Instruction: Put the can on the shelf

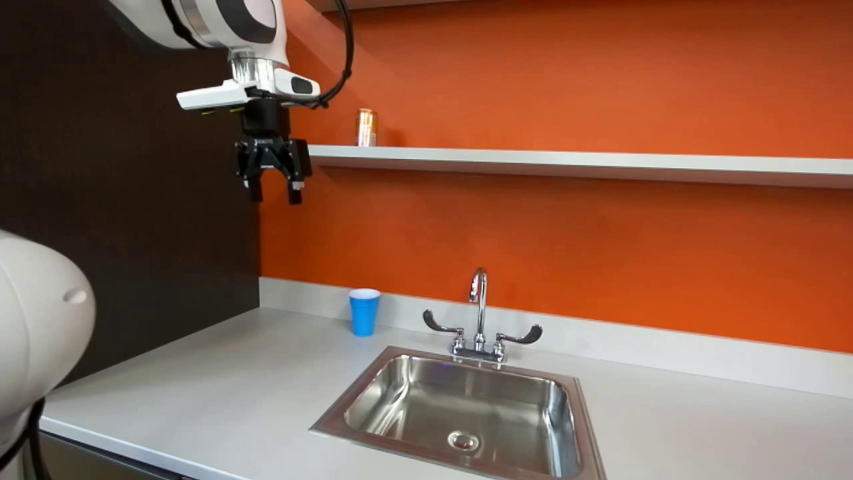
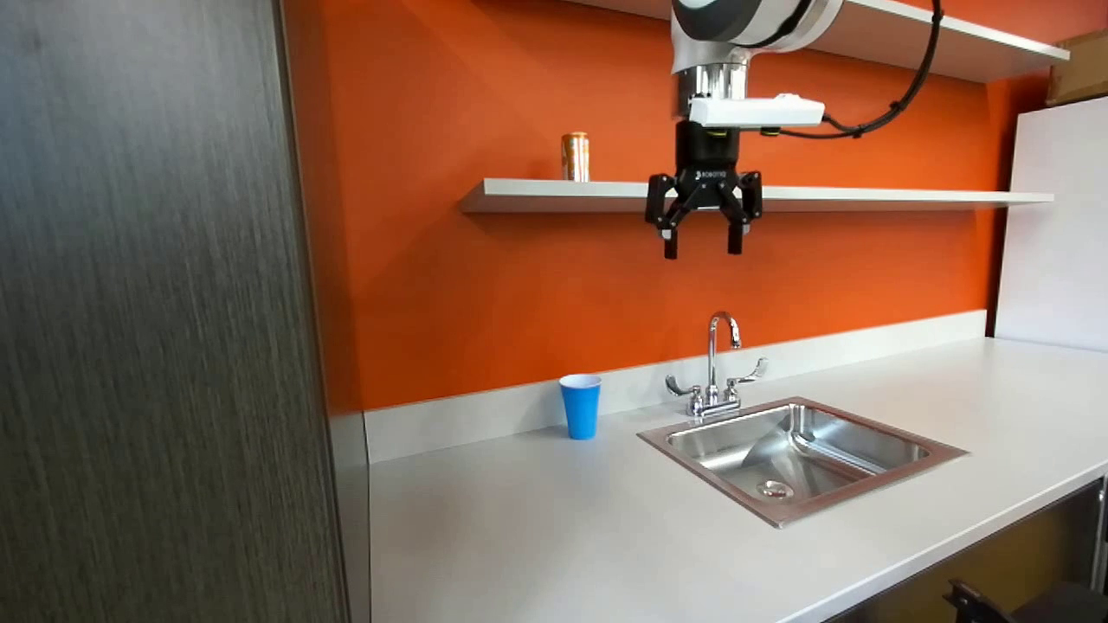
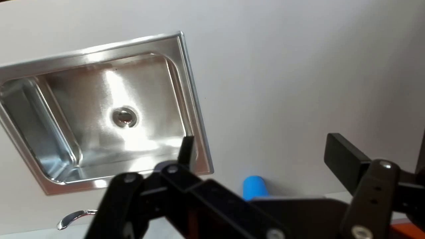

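Orange drink can (image 2: 576,157) stands upright on lower wall shelf (image 1: 533,158), nr shelf's end; task prob done. Robotiq gripper (image 2: 703,249) is released, jaws wide, nothing btwn, away from can. Poss trouble: if arm (image 1: 153,23) moves in at this ht, gripper cd clip shelf edge & jolt can; a fast swing cd also drag black cable (image 1: 346,72) into it. Can cd then tip & drop nr blue cup (image 2: 581,408). Legible: "ROBOTIQ" on gripper; can's print too small to read
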Robot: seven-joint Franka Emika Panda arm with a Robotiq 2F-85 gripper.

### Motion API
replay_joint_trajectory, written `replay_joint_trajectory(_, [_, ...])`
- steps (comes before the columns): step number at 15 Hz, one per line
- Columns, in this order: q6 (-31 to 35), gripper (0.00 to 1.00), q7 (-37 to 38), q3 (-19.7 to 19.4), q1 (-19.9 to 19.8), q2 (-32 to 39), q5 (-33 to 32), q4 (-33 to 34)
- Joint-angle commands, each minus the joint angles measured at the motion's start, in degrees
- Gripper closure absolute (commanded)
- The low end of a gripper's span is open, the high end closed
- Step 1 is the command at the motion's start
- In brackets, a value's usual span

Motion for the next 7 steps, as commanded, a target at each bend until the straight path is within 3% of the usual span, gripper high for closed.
replay_joint_trajectory(1, [6.94, 0.0, -3.37, -0.1, -1.31, -5.28, 1.82, -7.6])
replay_joint_trajectory(3, [7.38, 0.0, -3.87, 0.21, -1.64, -5.94, 0.78, -9.53])
replay_joint_trajectory(4, [5.61, 0.0, -2.35, 0.87, -1.77, -3.5, 1.3, -6.46])
replay_joint_trajectory(7, [5.76, 0.0, -2.39, 0.94, -1.84, -3.71, 1.28, -7.09])
